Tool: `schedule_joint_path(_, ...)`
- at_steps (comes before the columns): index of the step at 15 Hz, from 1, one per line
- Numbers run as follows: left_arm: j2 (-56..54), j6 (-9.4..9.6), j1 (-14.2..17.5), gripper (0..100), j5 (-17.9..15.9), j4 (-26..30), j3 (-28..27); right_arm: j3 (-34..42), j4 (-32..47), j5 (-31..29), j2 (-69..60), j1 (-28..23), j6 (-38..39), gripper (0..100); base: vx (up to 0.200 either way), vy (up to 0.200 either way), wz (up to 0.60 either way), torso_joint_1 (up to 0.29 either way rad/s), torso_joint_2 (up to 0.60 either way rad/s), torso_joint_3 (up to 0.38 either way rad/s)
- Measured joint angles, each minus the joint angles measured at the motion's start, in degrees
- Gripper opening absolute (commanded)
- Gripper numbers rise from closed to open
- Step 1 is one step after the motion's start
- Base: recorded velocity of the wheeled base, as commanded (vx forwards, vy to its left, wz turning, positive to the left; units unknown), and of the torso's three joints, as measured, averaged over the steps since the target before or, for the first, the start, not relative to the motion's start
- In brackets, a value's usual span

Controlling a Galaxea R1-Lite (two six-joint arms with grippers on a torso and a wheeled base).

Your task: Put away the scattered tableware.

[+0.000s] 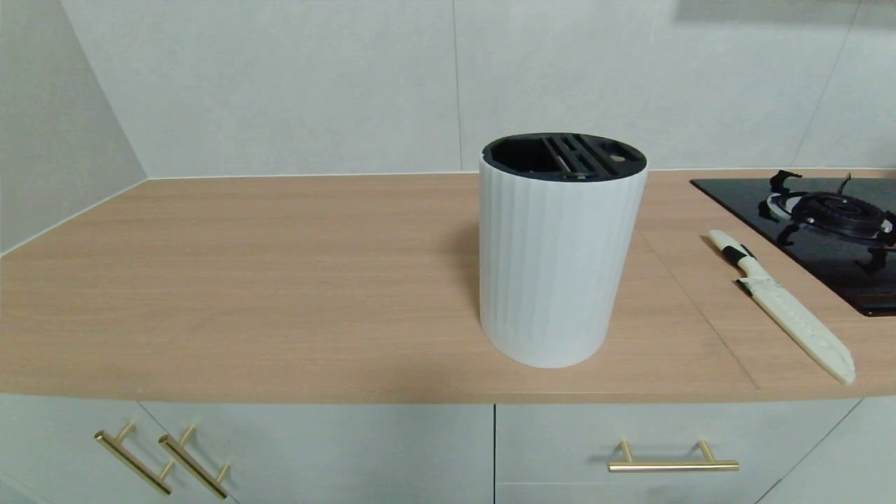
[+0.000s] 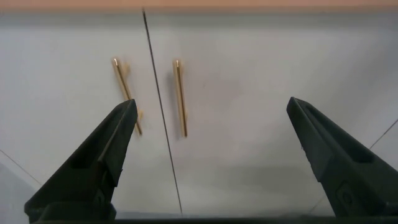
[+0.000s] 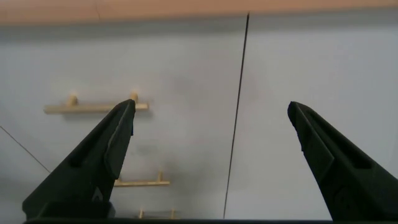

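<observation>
Before cabinets (image 2: pixel 249 124), left fingers (image 2: pixel 93 168), right fingers (image 3: pixel 93 162) wide apart

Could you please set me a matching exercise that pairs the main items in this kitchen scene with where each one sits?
Things:
1. knife
2. white holder
3. hob
4. gold handles

Places:
A. standing upright near the middle of the worktop
B. mounted below the worktop
C. lying flat, blade tip toward the front edge
D. set into the worktop at the far right

Pairs: 1-C, 2-A, 3-D, 4-B
</observation>
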Motion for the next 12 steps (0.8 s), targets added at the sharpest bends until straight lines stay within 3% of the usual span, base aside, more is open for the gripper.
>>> schedule_joint_path(12,0.0,0.0,0.0,100,0.0,0.0,0.0,0.0,0.0,0.0,0.0,0.0,0.0,100,0.0,0.0,0.0,0.23,-0.51,-0.282)
